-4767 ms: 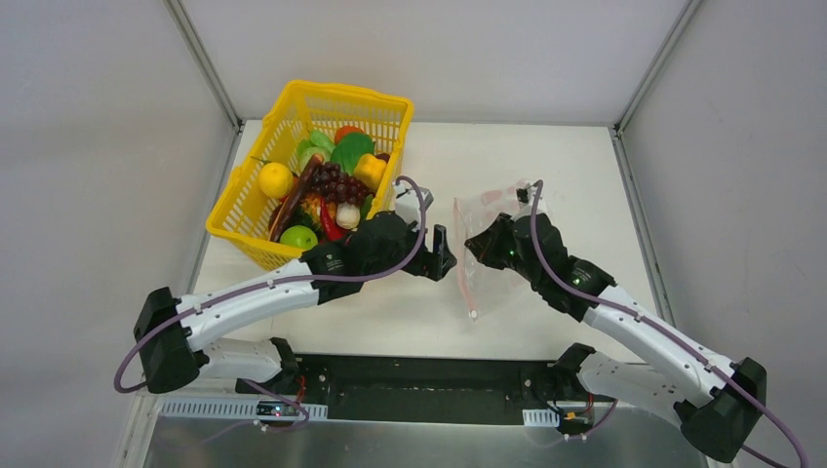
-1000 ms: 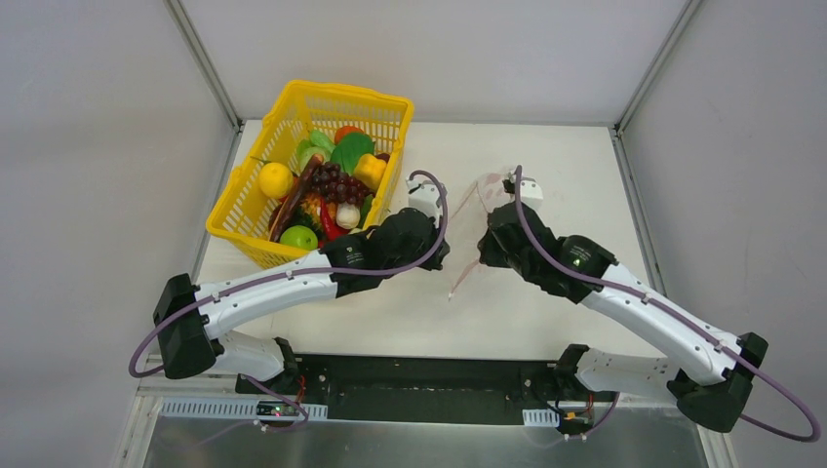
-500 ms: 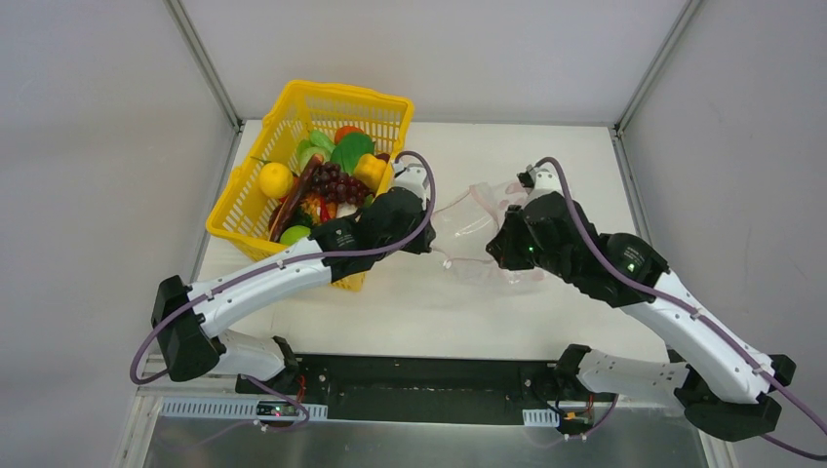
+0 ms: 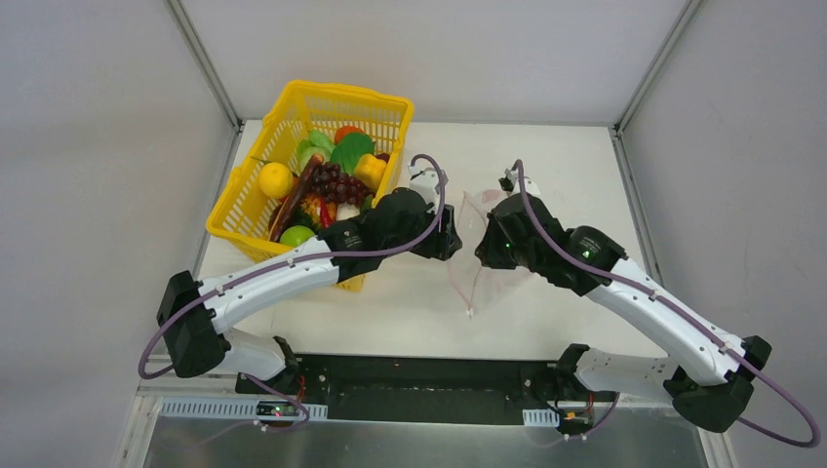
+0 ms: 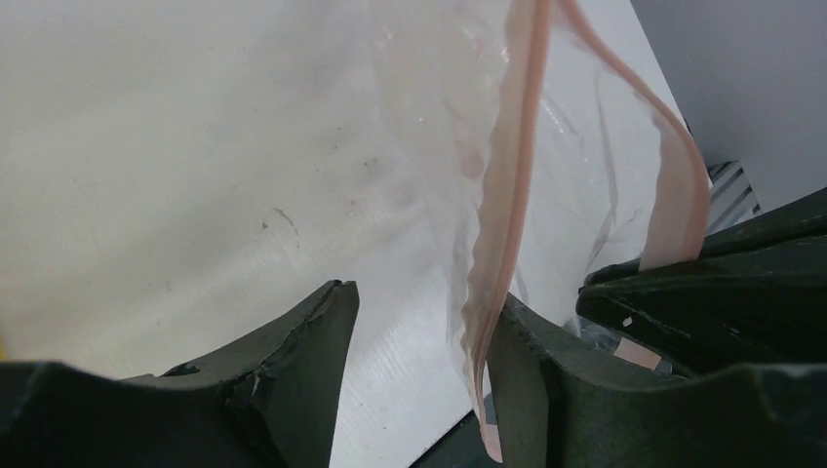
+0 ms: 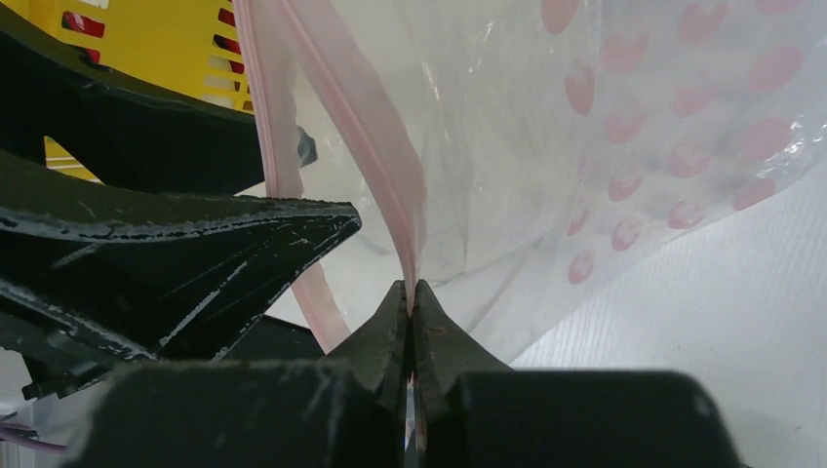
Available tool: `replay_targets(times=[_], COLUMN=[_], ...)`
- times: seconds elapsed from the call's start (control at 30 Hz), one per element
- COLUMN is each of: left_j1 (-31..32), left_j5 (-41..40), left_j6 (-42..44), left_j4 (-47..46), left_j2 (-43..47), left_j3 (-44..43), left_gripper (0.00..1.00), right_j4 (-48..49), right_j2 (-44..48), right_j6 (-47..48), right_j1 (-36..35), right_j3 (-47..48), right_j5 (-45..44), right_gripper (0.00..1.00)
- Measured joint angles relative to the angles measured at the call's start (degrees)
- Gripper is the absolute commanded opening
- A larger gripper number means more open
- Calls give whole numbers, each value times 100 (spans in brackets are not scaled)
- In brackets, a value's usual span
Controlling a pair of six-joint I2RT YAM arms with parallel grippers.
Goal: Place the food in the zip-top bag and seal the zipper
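Clear crinkly plastic, the zip-top bag (image 4: 466, 278) stands on edge at the middle of the table (image 4: 566, 166), just right of the yellow mesh basket (image 4: 336, 93) and between the two grippers; whether its lower corner touches the table I cannot tell. The right gripper (image 6: 412, 292) has its fingers pressed together on one half of the pink-red zipper (image 6: 375, 161), pinching that lip at the mouth, with the pink-dotted wall of the bag billowing away beyond it. The left gripper (image 5: 419, 317) is about half open and holds nothing. The other half of the zipper runs lengthwise through its gap, roughly far to near in the overhead view, lying against the inner face of its right-hand finger (image 5: 531, 390) and apart from the other. So the loose lip lies inside the left jaws, hard over to their right, its long axis along the fingers rather than across them. Closing there would probably catch it, and drawing the arms apart would then open the mouth. The left arm is also the nearer to the food (image 4: 332, 180), which all sits in the basket, none of it in the bag.
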State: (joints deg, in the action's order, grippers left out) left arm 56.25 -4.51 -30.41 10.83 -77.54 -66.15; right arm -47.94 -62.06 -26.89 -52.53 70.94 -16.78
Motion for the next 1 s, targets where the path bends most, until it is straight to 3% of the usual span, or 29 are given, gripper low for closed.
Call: replay_targets(times=[0.07, 0.1, 0.17, 0.5, 0.67, 0.83, 1.0], left_j1=[0, 0, 0, -256, -273, -273, -273], left_j5=[44, 44, -72, -1073, -1071, -780, -577], left_j6=[-9, 0, 2, 46, 210, 352, 446], left_j4=[-140, -179, -151, 693, 918, 833, 874], left_j2=[-103, -170, -317, -468, -719, -723, -621], left_j3=[0, -2, -7, -127, -688, -715, -715], left_gripper=[27, 13, 3, 0, 17, 50, 66], right_j4=[146, 195, 249, -286, -345, -188, 278], right_j2=[24, 46, 111, 221, 168, 96, -9], right_j6=[-13, -20, -28, 254, 363, 317, 168], right_j1=[142, 210, 343, 568, 570, 651, 885], right_j3=[-129, -179, -243, 55, 162, 136, -92], right_j5=[168, 238, 354, 483, 719, 743, 879], right_gripper=[1, 1, 1, 1, 1, 1, 1])
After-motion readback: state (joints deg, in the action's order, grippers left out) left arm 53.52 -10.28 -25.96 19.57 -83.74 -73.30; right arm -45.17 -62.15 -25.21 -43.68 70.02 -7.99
